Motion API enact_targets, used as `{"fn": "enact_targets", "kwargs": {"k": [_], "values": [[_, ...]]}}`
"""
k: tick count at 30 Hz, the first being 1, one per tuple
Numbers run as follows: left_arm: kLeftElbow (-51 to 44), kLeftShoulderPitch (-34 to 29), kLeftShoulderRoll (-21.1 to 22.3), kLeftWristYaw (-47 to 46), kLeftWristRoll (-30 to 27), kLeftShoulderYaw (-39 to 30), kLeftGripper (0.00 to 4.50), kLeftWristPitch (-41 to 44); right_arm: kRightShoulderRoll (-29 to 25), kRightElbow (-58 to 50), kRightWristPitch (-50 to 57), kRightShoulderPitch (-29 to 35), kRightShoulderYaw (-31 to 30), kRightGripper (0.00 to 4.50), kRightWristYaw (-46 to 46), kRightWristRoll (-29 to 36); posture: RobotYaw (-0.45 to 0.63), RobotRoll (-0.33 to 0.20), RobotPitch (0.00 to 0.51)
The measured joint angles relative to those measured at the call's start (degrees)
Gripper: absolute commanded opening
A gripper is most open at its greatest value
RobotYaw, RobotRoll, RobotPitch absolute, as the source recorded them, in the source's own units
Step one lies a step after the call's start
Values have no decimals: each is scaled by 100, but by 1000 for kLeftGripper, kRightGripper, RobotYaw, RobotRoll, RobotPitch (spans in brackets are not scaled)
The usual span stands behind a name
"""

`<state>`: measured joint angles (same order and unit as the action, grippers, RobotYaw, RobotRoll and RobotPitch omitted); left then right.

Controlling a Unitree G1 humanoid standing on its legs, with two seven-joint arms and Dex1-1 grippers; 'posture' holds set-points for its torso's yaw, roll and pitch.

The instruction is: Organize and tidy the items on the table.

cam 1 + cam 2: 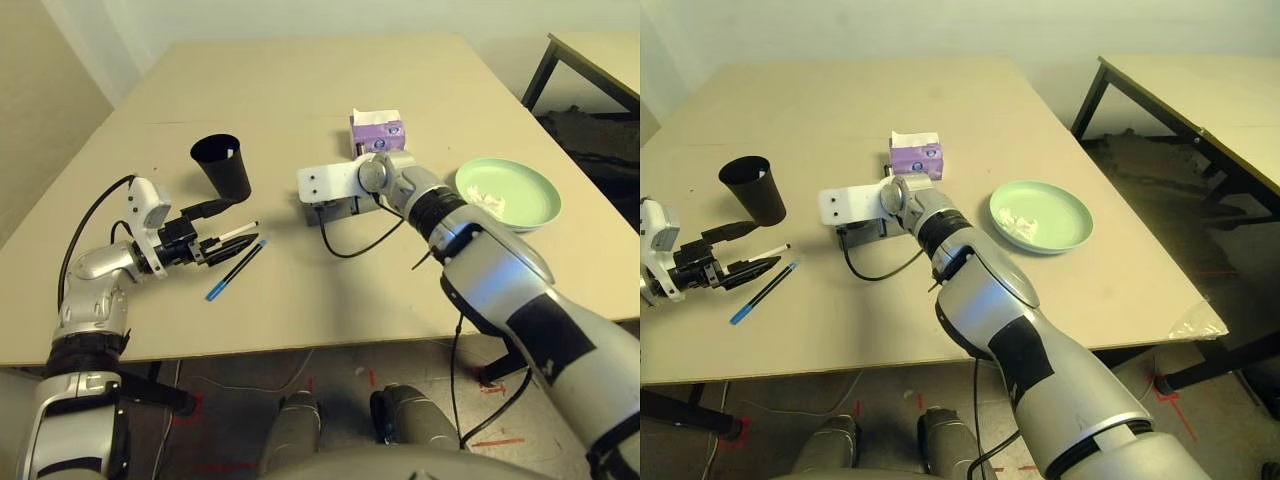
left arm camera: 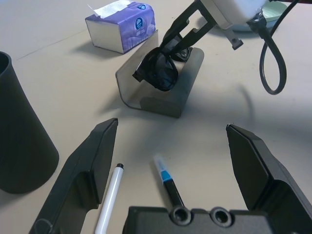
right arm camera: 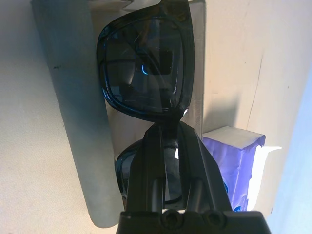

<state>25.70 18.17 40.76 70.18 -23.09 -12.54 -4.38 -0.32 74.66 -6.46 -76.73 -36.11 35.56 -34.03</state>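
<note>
Right end effector (image 3: 168, 126) gripping glossy dark sunglasses (image 3: 146, 68)

Left fingers (image 2: 253, 170) spread wide, right fingers (image 3: 202, 170) closed together, both arms reaching forward.

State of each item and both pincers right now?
left pincer: open, empty
right pincer: closed on sunglasses
sunglasses: held, at glasses case
glasses case: open
cup: upright
marker: lying
pen: lying, capped
tissue pack: tissue protruding
white tissue: crumpled, on plate
</note>
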Motion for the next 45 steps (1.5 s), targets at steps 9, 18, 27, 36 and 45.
{"fn": "enact_targets", "kwargs": {"k": [9,18,27,36,45], "values": [[-48,-21,-20,4,-7,-6,4500,-2,-11,-8,-2,165,7,3286,301,-34,19,0,56],[-50,-23,-31,39,-8,-6,4500,-3,-32,-25,0,156,38,4476,322,-41,8,0,63],[-21,-10,-89,111,-7,-5,4500,-17,-54,7,54,-201,372,4476,305,61,-5,0,65],[180,77,-120,139,-2,-5,4500,-86,-212,-28,196,-964,983,4476,898,539,-16,0,62],[258,141,-149,89,-2,-9,4500,-132,-1122,-1412,856,-682,1357,4476,2969,1162,-10,0,82]]}}
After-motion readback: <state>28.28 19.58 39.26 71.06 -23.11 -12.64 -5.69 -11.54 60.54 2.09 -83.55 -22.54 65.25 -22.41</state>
